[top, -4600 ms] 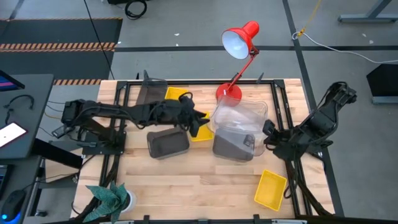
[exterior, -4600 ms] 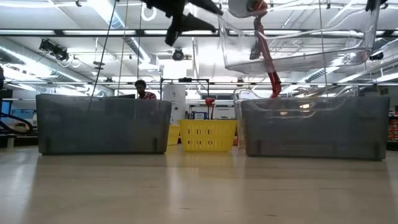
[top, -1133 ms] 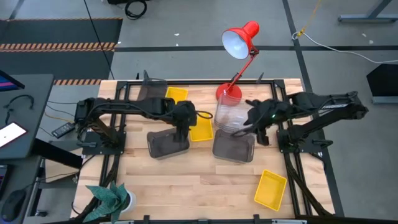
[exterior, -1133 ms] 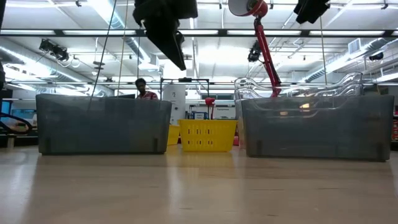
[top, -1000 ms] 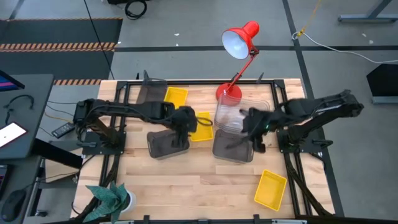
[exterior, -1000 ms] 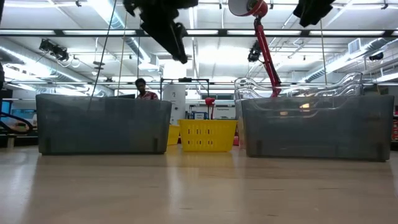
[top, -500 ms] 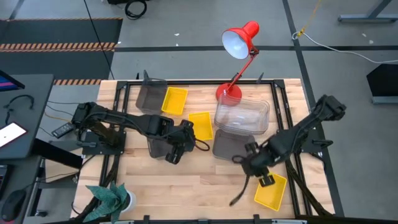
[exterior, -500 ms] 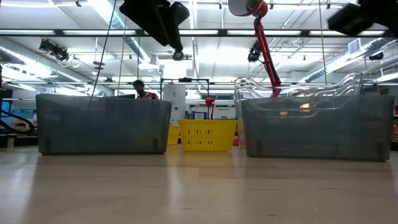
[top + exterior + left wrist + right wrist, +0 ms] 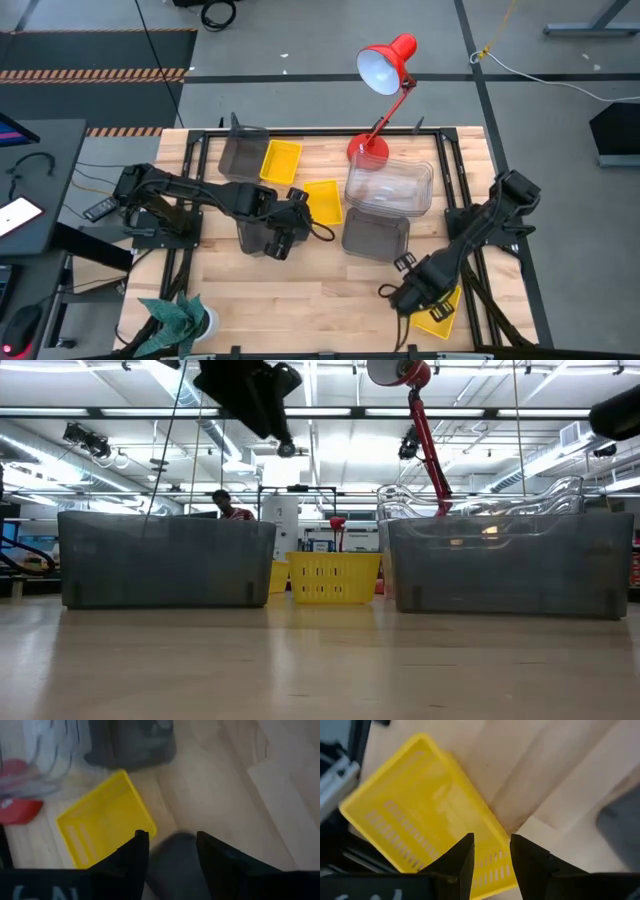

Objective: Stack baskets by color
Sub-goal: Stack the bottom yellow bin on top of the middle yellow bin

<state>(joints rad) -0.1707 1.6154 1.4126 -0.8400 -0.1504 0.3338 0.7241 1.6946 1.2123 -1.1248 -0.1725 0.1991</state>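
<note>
Hovering over the near-right yellow basket (image 9: 437,310), the right gripper (image 9: 405,293) is seen with fingers parted, nothing held. The left gripper (image 9: 281,240) is poised above a grey basket (image 9: 256,234), likewise parted and empty. Clear baskets (image 9: 389,187) are stacked by the red lamp (image 9: 384,75).

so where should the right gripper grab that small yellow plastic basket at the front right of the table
Probably by one long side wall. The small yellow plastic basket lies flat, open side up and skewed on the wooden table, with a thin upright rim. The right gripper hovers open at the basket's inner edge, so coming straight down, one finger inside and one outside the nearest wall, looks simplest.
</note>
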